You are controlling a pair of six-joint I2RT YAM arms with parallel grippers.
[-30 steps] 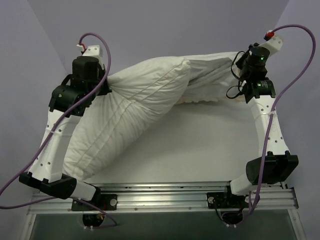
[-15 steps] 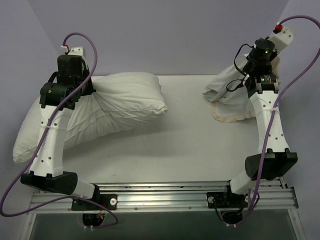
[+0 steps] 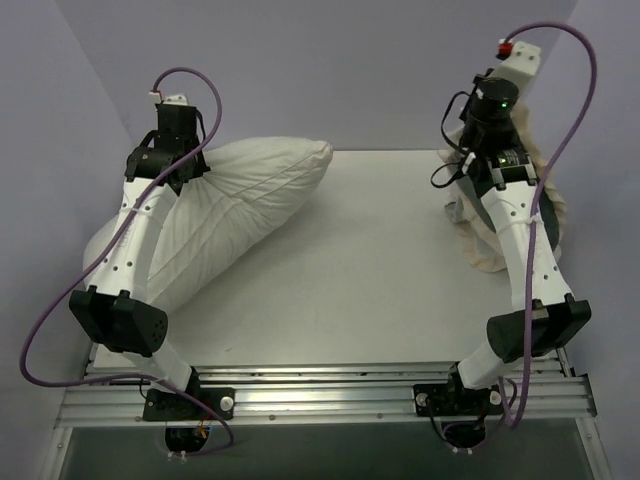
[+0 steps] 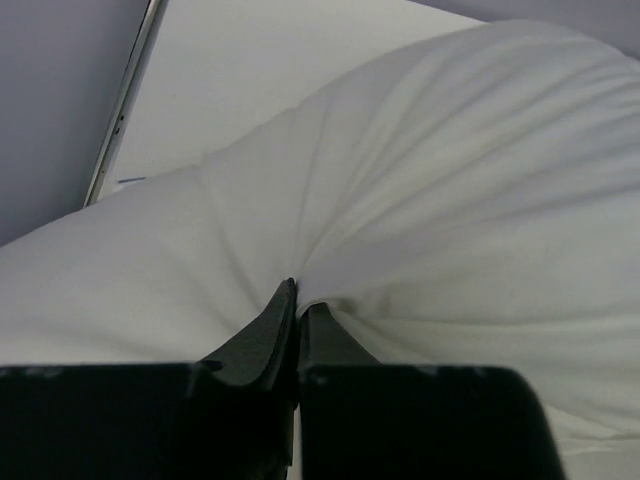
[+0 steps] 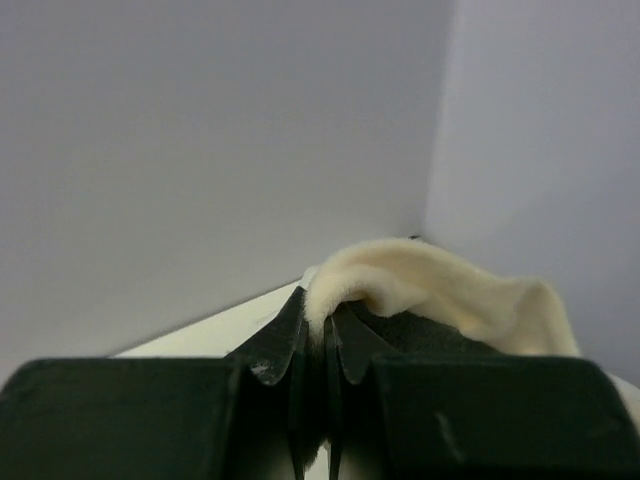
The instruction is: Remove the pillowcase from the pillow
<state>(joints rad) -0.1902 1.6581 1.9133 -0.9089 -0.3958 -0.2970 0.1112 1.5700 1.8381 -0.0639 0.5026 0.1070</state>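
Smooth creased white cloth pillow [image 3: 250, 190], fuzzy cream pillowcase [image 5: 400, 275], matt pale table [image 3: 370, 270]

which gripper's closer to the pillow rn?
Left. The left gripper is pinching the pillow; the right gripper is across the table, clamped on the pillowcase.

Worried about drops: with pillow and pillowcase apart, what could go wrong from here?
The left hand pinches only a fold of the pillow, which seems to overhang the table on the left; released there, it may slide off. The right hand holds the pillowcase bunched near the right edge; it could fall likewise.
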